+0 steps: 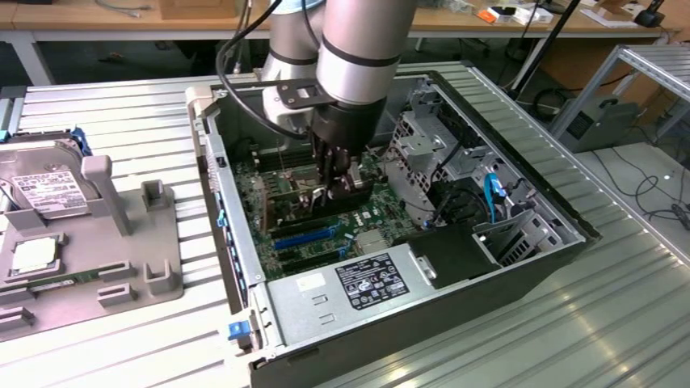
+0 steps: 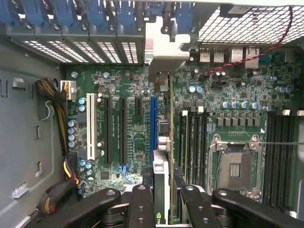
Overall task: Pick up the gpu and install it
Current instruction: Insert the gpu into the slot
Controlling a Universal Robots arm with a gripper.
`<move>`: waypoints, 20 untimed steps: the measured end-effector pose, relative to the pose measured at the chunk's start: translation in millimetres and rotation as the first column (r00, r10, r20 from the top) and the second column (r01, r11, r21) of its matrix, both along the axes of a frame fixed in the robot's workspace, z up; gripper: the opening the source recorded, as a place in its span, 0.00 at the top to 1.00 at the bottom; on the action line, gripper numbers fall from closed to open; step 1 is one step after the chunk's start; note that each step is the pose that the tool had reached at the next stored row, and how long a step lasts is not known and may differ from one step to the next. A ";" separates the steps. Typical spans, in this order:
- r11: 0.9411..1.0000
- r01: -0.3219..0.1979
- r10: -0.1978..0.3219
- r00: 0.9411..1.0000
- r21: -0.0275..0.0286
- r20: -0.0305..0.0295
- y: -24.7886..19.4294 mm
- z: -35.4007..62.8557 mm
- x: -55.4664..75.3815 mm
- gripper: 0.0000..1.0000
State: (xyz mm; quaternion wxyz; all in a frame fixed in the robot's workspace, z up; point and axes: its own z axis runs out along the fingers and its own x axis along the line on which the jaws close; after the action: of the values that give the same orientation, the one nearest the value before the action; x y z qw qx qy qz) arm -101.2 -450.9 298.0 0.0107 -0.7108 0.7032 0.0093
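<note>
The gripper (image 1: 338,187) is closed on the gpu (image 2: 160,178), its black fingers (image 2: 142,204) pressing on the two faces of the card near the middle of its length. The card stands on edge, upright over the motherboard (image 2: 133,90) inside the open computer case (image 1: 539,242), which lies on its side. In the wrist view it lies just beside the long blue expansion slot (image 2: 153,123) and parallel to it, with its metal end bracket toward the vented rear wall of the case. Whether its lower edge is seated in a slot cannot be told. Further along the board are black slots, a white slot (image 2: 90,130) and, on the card's other side, the memory slots (image 2: 192,142) and the bare CPU socket (image 2: 235,171). The power supply (image 1: 361,283) fills the near end of the case. Well apart, at the exterior view's left, a hard drive (image 1: 44,190) with a white label rests in a grey fixture (image 1: 145,250) on the ribbed metal table (image 1: 603,331).
</note>
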 end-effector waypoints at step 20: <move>0.999 0.024 -0.024 1.000 -0.030 0.000 -1.2 -11.7 -15.2 0.73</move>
State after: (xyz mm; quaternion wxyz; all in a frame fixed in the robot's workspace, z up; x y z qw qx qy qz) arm -116.4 -452.1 286.2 -0.0001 -0.7025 0.7116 -0.0013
